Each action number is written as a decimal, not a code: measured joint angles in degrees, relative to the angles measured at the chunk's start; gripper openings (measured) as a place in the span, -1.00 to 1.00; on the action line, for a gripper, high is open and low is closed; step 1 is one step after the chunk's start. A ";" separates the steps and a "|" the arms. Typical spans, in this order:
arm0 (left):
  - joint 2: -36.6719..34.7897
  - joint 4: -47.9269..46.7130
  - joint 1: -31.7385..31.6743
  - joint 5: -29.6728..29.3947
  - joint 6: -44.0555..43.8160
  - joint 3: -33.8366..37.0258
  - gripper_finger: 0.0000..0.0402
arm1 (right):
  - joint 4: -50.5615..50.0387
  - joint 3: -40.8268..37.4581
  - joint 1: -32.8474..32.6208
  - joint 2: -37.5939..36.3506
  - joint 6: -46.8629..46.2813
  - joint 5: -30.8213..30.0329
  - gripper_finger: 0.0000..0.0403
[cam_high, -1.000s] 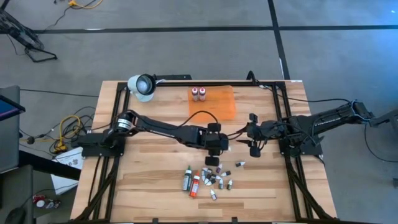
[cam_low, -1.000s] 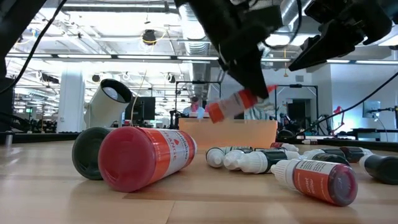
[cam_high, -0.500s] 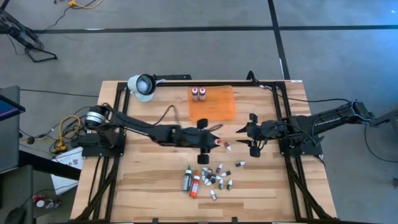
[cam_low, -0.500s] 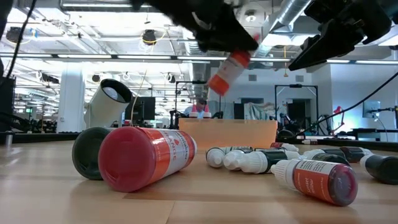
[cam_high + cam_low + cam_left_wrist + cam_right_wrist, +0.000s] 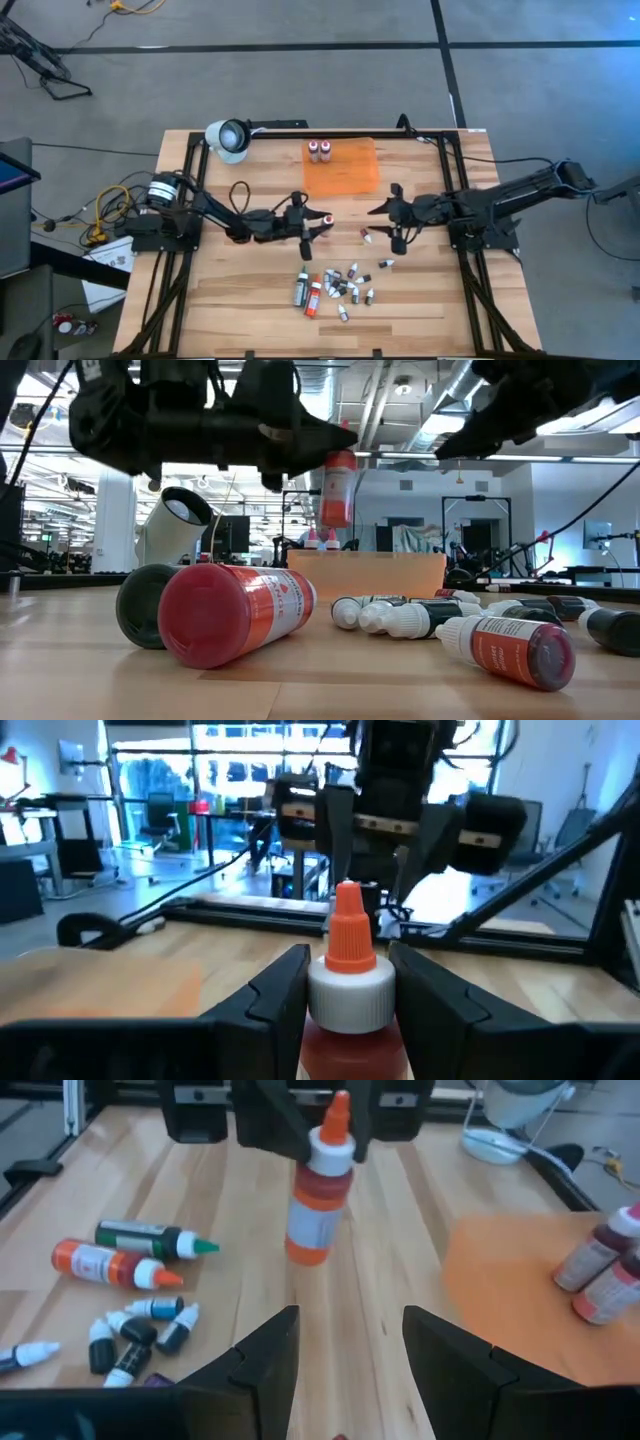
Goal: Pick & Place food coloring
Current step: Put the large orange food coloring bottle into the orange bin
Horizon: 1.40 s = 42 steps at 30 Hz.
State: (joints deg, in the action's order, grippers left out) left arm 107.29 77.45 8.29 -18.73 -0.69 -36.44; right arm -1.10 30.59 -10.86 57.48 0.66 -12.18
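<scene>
A wooden table (image 5: 230,290) seen from above, with two dark robot arms reaching in from either side. The left gripper (image 5: 310,222) hangs above the middle of the table, its fingers (image 5: 270,995) closed on the neck of an orange bottle (image 5: 339,488) of food coloring with a white collar and orange tip. In the level view across the table the bottle hangs upright in the air, clear of the wood.

The right gripper (image 5: 383,222) faces it from the other side, a little apart, with its two fingers (image 5: 262,1355) spread and holding nothing. Its own camera looks straight at the held bottle.

Nearer the front edge lies a loose cluster of bottles (image 5: 335,288) (a green-labelled one and an orange one side by side, plus many tiny dark and white droppers). One small dropper (image 5: 385,264) lies a little away from the pile, below the right gripper.

Toward the back of the table sits a flat orange mat (image 5: 341,167), with two small reddish bottles (image 5: 320,150) standing upright on its far edge. A white lamp (image 5: 228,139) sits at the back left corner.
</scene>
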 joint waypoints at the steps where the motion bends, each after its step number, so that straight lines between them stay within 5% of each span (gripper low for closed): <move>1: 1.49 0.65 0.00 -0.29 -0.14 -0.26 -0.39 | 1.77 0.01 0.00 1.34 0.35 0.00 -0.14; 16: 16.73 11.69 -0.04 -4.79 -0.81 -5.83 -0.39 | 8.14 0.00 1.80 8.98 -0.11 0.06 -0.14; 42: 16.53 3.17 0.24 -4.18 -1.79 -6.52 -0.32 | 10.75 0.00 2.82 12.06 -0.24 0.21 -0.14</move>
State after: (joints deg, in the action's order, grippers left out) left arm 123.82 80.62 8.54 -22.91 -2.48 -42.96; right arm 9.65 30.59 -8.03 69.54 0.43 -11.97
